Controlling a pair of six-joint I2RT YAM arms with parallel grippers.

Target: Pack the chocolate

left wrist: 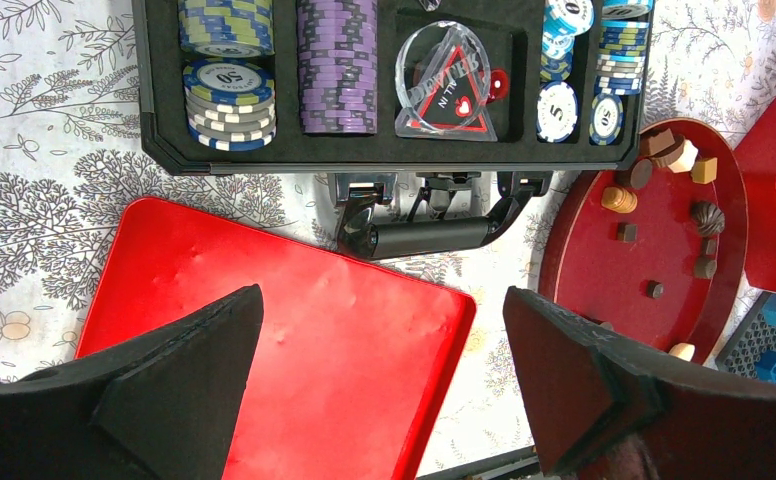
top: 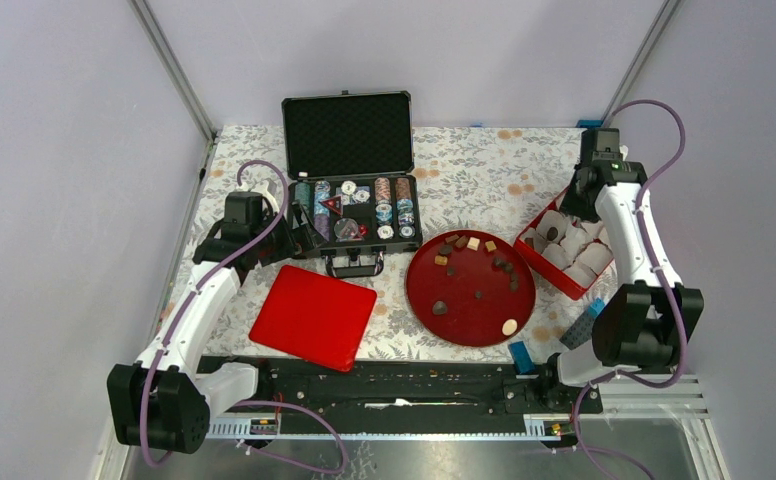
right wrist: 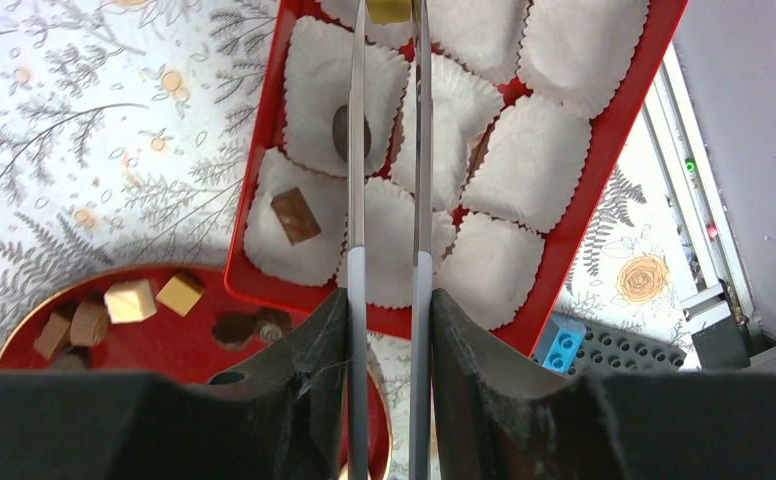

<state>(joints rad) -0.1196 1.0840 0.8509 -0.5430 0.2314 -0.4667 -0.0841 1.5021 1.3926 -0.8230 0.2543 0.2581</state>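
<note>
Small chocolate pieces [top: 473,243], dark brown, tan and cream, lie scattered on a round red plate [top: 469,310]. Right of it is a red box [top: 549,275] lined with white paper cups. My right gripper [right wrist: 389,295] hovers over the box, shut on metal tweezers [right wrist: 357,150] whose tips pinch a tan piece [right wrist: 389,8]. One cup holds a brown block [right wrist: 295,216], the one beside it a dark oval [right wrist: 341,132]. My left gripper [left wrist: 382,293] is open and empty above the flat red lid [left wrist: 294,340].
An open black case of poker chips [top: 354,215] stands behind the lid, its handle toward me. A blue brick [top: 520,352] and a grey studded baseplate [top: 582,325] lie near the right arm's base. Metal rails run along the near edge.
</note>
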